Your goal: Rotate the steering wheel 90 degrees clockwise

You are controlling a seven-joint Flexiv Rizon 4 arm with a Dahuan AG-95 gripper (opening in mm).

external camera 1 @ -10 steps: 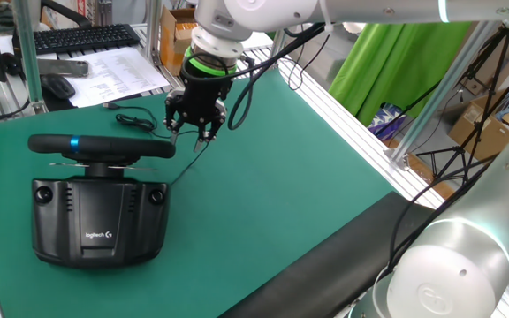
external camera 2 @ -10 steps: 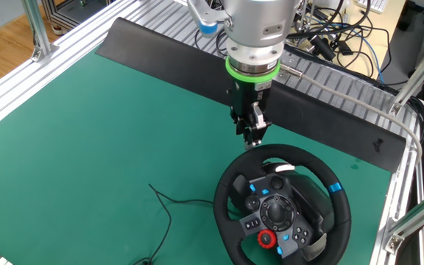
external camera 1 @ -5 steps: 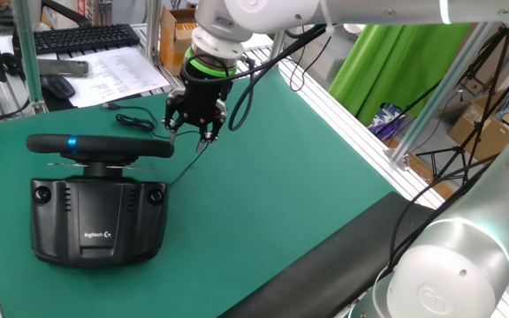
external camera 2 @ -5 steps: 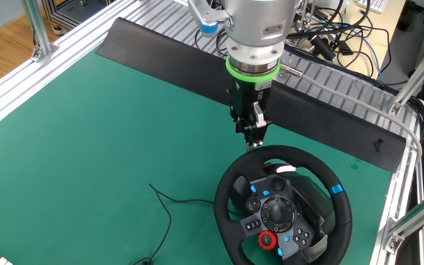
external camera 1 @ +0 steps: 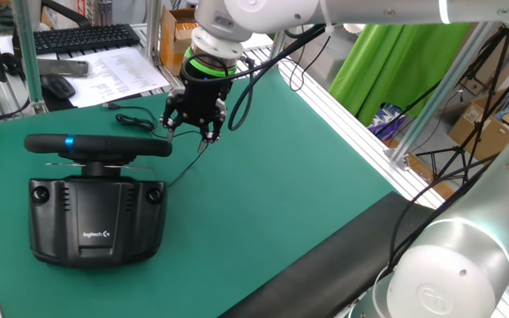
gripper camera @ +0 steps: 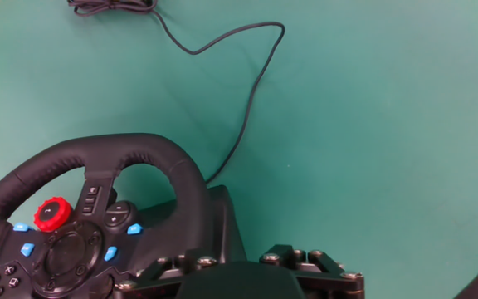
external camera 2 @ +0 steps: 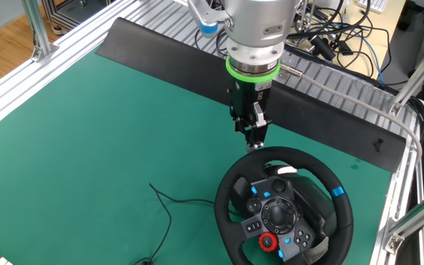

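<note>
From one fixed view I see the steering wheel [external camera 1: 98,146] edge-on. The other reveals its red button [external camera 2: 266,239]. The gripper [external camera 2: 254,138] jaws stand apart.

Silver arm [external camera 2: 256,29] reaching down, green-ringed wrist vertical, gripper [external camera 2: 255,140] pointing downward, fingers [external camera 1: 203,134] apart

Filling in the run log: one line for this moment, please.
gripper: at steering wheel rim, grasp unclear | blue stripe: off top | base: on mat | rotation: incomplete
</note>
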